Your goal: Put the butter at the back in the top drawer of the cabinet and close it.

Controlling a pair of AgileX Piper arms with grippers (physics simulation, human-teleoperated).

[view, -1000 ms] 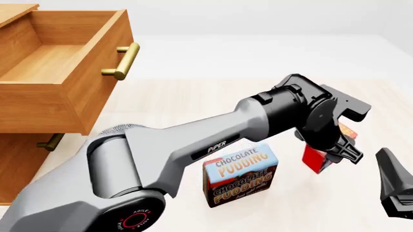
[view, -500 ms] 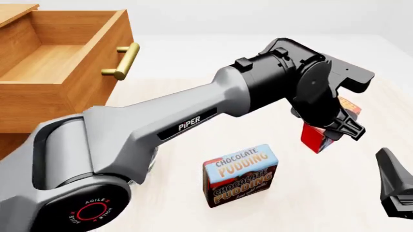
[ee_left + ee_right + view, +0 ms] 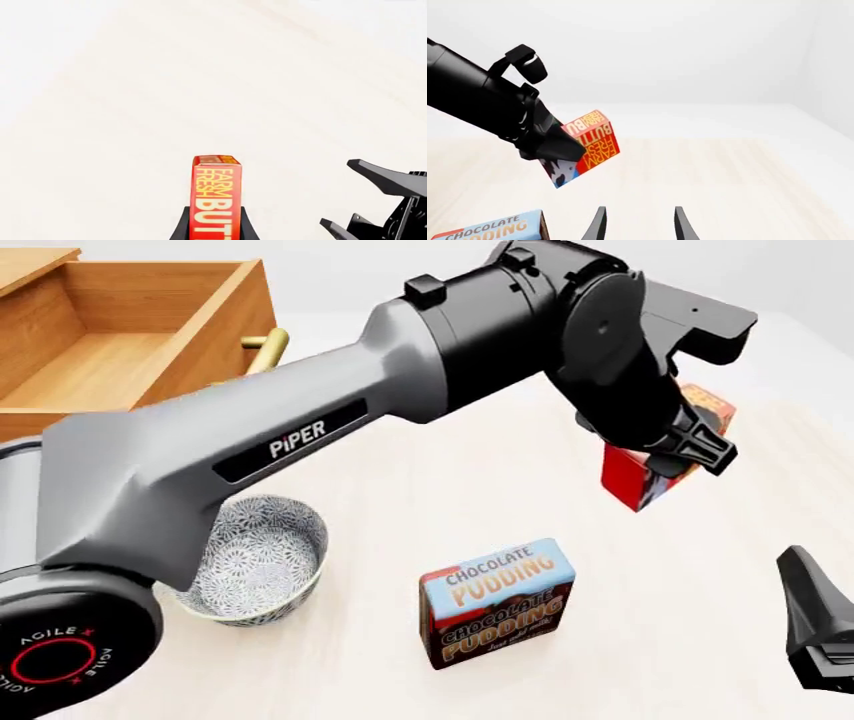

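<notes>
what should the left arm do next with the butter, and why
Probably carry it left toward the open top drawer. The left gripper is shut on the butter, which hangs clear of the table, tilted, as the right wrist view shows. The drawer stands open at the far left, past the bowl, so a swing across at this height looks like the next step.

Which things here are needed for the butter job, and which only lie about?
Needed:
- small red rectangular butter box, held in the left gripper
- open light-wood top drawer
- light-brown wooden cabinet

Lying about:
- blue-and-brown chocolate pudding box
- grey patterned bowl
- idle right gripper, open
</notes>
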